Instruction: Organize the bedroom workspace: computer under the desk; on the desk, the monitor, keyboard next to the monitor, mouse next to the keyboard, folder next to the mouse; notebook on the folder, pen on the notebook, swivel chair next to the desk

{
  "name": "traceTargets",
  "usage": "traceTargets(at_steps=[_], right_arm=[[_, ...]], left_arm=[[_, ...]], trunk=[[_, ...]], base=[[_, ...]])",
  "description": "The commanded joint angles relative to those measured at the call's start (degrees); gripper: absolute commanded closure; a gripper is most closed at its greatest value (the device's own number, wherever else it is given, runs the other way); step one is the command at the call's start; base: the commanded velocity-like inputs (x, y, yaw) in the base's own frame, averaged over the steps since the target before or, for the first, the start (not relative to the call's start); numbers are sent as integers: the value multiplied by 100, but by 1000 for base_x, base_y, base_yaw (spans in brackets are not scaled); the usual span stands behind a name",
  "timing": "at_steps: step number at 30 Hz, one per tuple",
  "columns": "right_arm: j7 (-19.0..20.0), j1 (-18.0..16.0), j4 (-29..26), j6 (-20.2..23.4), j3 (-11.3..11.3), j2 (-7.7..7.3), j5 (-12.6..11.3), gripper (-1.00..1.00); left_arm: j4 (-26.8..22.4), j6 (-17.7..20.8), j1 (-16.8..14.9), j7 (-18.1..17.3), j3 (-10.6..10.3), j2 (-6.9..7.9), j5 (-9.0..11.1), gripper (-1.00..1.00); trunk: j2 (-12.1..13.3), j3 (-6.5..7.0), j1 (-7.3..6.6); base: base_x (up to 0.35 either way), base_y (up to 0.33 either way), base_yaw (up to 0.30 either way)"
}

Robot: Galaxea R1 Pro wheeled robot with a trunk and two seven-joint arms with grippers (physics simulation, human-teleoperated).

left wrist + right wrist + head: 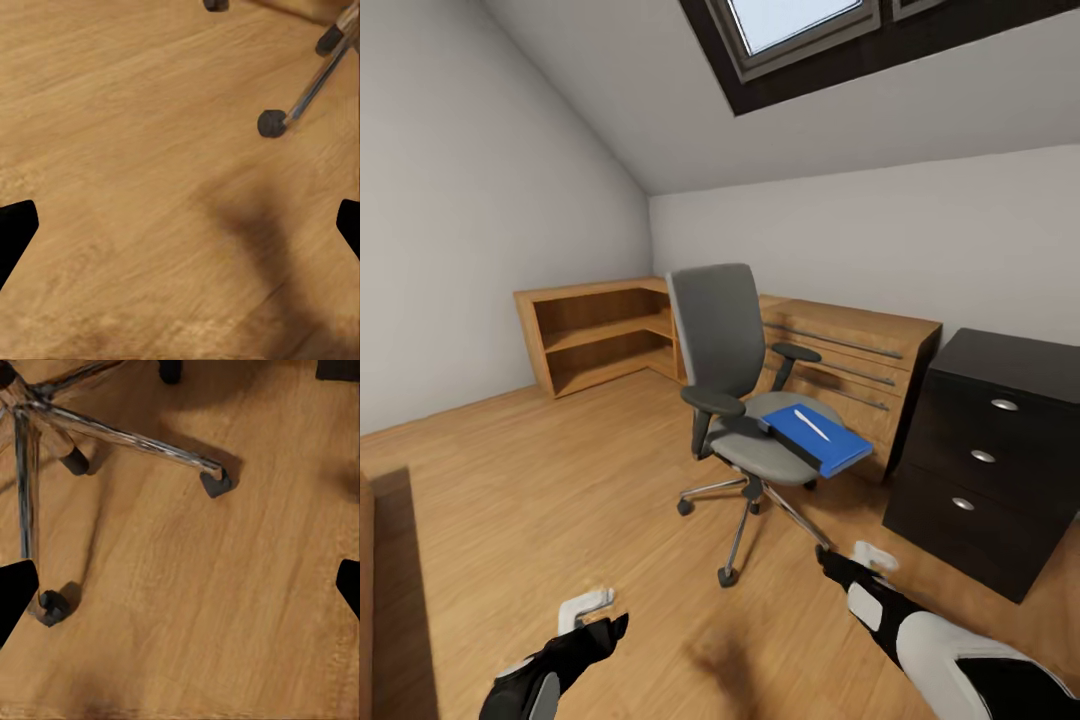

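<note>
The grey swivel chair (720, 340) stands mid-room on its chrome base (127, 435), one caster (271, 123) near my right hand. On its seat lies the blue folder (830, 440), jutting over the seat's right edge, with the whitish pen (812, 424) on top. Low over the wooden floor in front of the chair, my left gripper (612, 626) (180, 225) and right gripper (826, 558) (180, 585) are both open and hold nothing. The desk, monitor, keyboard, mouse, computer and notebook are out of view.
A black three-drawer cabinet (985, 460) stands right of the chair. A light wooden shelf-and-drawer unit (600, 335) runs along the far walls behind it. Open wood floor (530, 480) spreads to the left under a sloped ceiling with a skylight (800, 25).
</note>
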Motion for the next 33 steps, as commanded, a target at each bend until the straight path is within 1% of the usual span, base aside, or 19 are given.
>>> traceTargets(at_steps=[1, 2, 3, 4, 6, 7, 9, 10, 12, 13, 14, 15, 18, 19, 21, 25, 27, 31, 33], right_arm=[[-13, 170, 69, -243, 3, 35, 217, -100], [-16, 291, 123, -455, 3, 58, 414, -100], [-26, 541, 203, -879, 3, 94, 768, -100], [-30, 664, 231, -1080, 3, 107, 922, -100], [-38, 883, 273, -1440, 0, 122, 1173, -100], [-45, 1056, 299, -1733, -2, 132, 1339, -100], [-49, 1185, 317, -1948, -3, 138, 1446, -100], [-51, 1287, 331, -2096, -4, 142, 1514, -100], [-53, 1369, 341, -2191, -5, 145, 1557, -100], [-54, 1428, 349, -2252, -7, 150, 1583, -100], [-55, 1451, 352, -2276, -7, 151, 1592, -100], [-56, 1520, 358, -2357, -6, 174, 1615, -100], [-56, 1552, 361, -2431, -6, 191, 1624, -100], [-56, 1566, 363, -2487, -6, 208, 1628, -100], [-56, 1592, 364, -2553, -6, 236, 1631, -100], [-74, 1628, 364, -2603, -6, 261, 1634, -100], [-230, 1644, 366, -2685, -6, 298, 1651, -100], [-348, 1676, 370, -2914, -6, 373, 1676, -100], [-367, 1708, 371, -2974, -6, 396, 1681, -100]], left_arm=[[303, -10, -5, 23, -16, -3, 17, -100], [531, -66, -5, 22, -34, -2, -25, -100], [919, -244, -4, 21, -57, 0, -120, -100], [1076, -364, -4, 21, -65, 0, -169, -100], [1325, -660, -4, 17, -73, -4, -269, -100], [1522, -998, -4, 18, -78, -8, -362, -100], [1715, -1343, -3, 15, -81, -10, -441, -100], [1929, -1663, -5, 13, -83, -12, -509, -100], [2168, -1950, -4, 12, -84, -10, -558, -100], [2434, -2208, -4, 8, -85, -9, -596, -100], [2574, -2329, -4, 7, -85, -8, -615, -100], [3113, -2822, -3, 4, -89, -11, -729, -100], [3417, -3218, -3, 4, -92, -13, -887, -100], [3543, -3466, -3, 10, -93, -11, -1020, -100], [3654, -3725, -3, 14, -94, -7, -1174, -100], [3746, -3909, -4, 36, -91, -6, -1291, -100], [3832, -3964, -4, 393, -93, -15, -1321, -100], [4022, -3991, -3, 662, -115, -16, -1335, -100], [4086, -3998, -3, 713, -123, -15, -1338, -100]], trunk=[[39, 15, -24], [79, 33, -46], [119, 51, -68], [159, 69, -90], [240, 104, -134], [280, 122, -156], [360, 158, -200], [400, 176, -222], [480, 212, -266], [520, 230, -288], [560, 248, -310], [601, 266, -332], [721, 320, -398], [761, 338, -420], [841, 374, -464], [1002, 446, -551], [1082, 483, -595], [1242, 562, -683], [1322, 601, -727]], base=[[0, 0, 0], [0, 0, 0], [0, 0, 0], [0, 0, 0], [0, 0, 0], [0, 0, 0], [0, 0, 0], [0, 0, 0], [0, 0, 0], [0, 0, 0], [0, 0, 0], [0, 0, 0], [0, 0, 0], [0, 0, 0], [0, 0, 0], [0, 0, 0], [0, 0, -51], [0, 0, -159], [0, 0, -231]])
